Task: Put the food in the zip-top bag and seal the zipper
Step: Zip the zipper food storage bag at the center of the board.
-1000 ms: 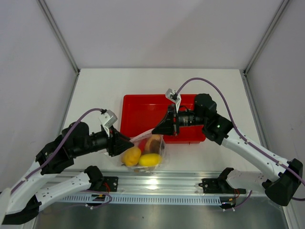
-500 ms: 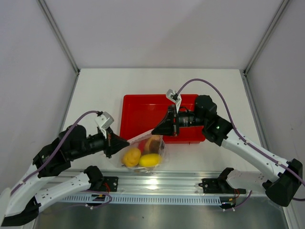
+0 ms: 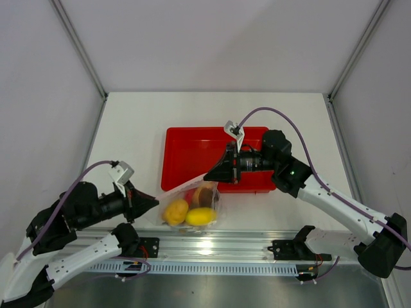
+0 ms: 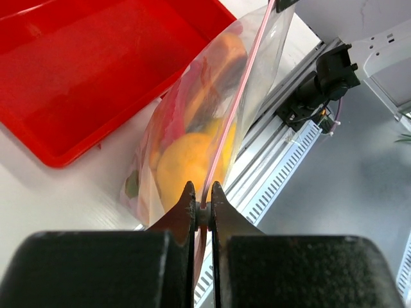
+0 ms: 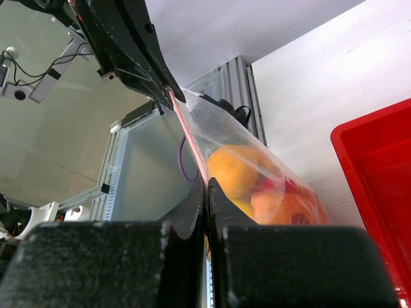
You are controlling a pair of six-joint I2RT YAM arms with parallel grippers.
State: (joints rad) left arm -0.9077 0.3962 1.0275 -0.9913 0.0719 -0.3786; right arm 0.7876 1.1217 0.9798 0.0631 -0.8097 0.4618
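The zip-top bag [image 3: 191, 204] hangs between my two grippers, in front of the red tray [image 3: 192, 144]. It holds two yellow fruits [image 3: 176, 211], orange chunks and reddish-brown pieces. The pink zipper [image 3: 182, 188] is stretched taut between the grippers. My left gripper [image 3: 156, 201] is shut on the zipper's left end; the left wrist view shows the strip [image 4: 238, 96] pinched between its tips [image 4: 202, 206]. My right gripper [image 3: 207, 177] is shut on the zipper's right end [image 5: 190, 140], in the right wrist view [image 5: 205, 187] just above a yellow fruit [image 5: 235, 171]. The tan bunch and dark stick cannot be told apart.
The red tray [image 4: 90, 70] lies behind the bag, with no food showing on the part I can see. The aluminium rail [image 3: 212, 247] with the arm bases runs along the table's near edge, just in front of the bag. White walls close in the table's sides and back.
My left gripper has slid left and toward the near edge along the zipper, and its arm has drawn back. The right gripper and the bag have stayed almost still.
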